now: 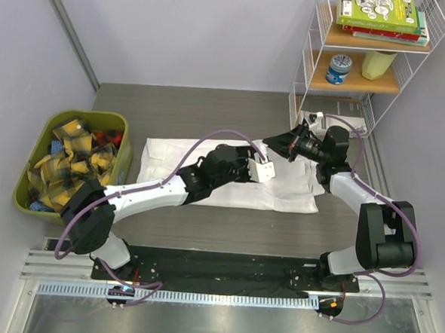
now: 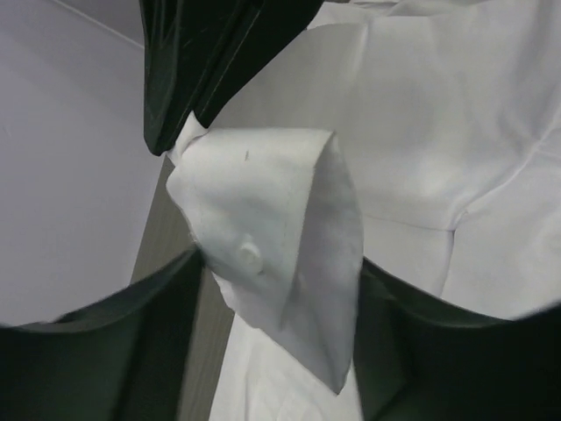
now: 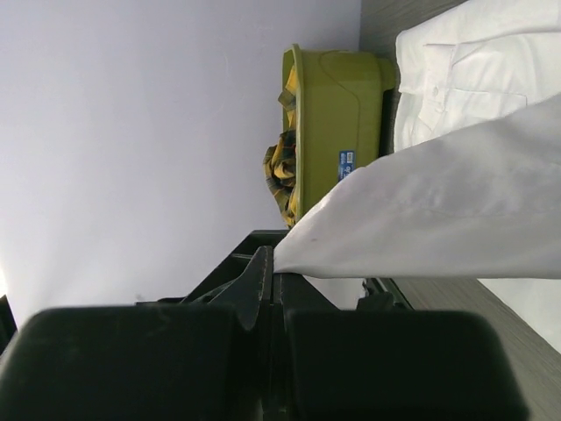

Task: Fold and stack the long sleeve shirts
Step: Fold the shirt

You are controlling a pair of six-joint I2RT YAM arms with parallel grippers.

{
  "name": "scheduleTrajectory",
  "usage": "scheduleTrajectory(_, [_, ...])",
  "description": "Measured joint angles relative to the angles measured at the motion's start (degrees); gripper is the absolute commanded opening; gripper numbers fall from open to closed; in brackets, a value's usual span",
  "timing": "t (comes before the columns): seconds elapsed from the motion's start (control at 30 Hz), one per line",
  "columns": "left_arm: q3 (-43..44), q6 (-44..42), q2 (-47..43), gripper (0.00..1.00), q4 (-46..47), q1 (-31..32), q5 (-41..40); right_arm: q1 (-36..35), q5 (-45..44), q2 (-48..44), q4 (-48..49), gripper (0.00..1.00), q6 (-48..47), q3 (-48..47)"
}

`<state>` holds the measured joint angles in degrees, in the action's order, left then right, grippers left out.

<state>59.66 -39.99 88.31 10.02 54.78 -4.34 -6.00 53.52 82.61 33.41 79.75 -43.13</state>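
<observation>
A plain white long sleeve shirt (image 1: 289,192) is spread flat on the dark table, just right of the green bin (image 1: 82,115), with its length running away from the bin. Toward the end far from the bin, a sleeve is lifted off the cloth. Its cuff (image 2: 263,228), which carries one small button, is curled open.

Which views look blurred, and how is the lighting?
Top external view: sharp, evenly lit. Left wrist view: near black fingers blurred, plain white cotton shirt sleeve sharper. Right wrist view: black housing up close blurred, olive-green plastic bin sharp.
</observation>
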Motion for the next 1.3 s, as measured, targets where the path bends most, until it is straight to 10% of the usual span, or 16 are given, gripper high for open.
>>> scheduleTrajectory(0.03, [0.6, -0.2, 0.2, 0.15, -0.4, -0.4, 0.0, 0.0, 0.0, 0.0, 0.0, 0.01, 0.0, 0.0])
scheduleTrajectory(0.1, [3.1, 0.3, 0.8, 0.0, -2.0, -1.3, 0.7, -0.1, 0.0, 0.0, -0.1, 0.12, -0.1, 0.0])
scheduleTrajectory(0.23, [12.5, 2.5, 3.7, 0.0, -7.8, -5.4, 3.4, 0.0, 0.1, 0.0, -1.6, 0.37, -1.3, -1.6])
scheduleTrajectory(0.43, [24.1, 6.3, 8.5, 0.0, -13.2, -13.7, 7.2, 2.7, 2.9, 0.3, -16.2, 0.46, -15.9, -11.2])
scheduleTrajectory(0.83, [36.9, 8.3, 22.3, 0.0, -18.2, -19.9, 8.5, 13.7, 3.7, 0.8, -57.5, 0.42, -57.7, -20.8])
scheduleTrajectory(1.3, [45.6, 7.8, 27.2, 0.0, -16.9, -22.6, 3.9, 14.4, -0.1, 4.3, -70.6, 0.42, -72.2, -20.8])
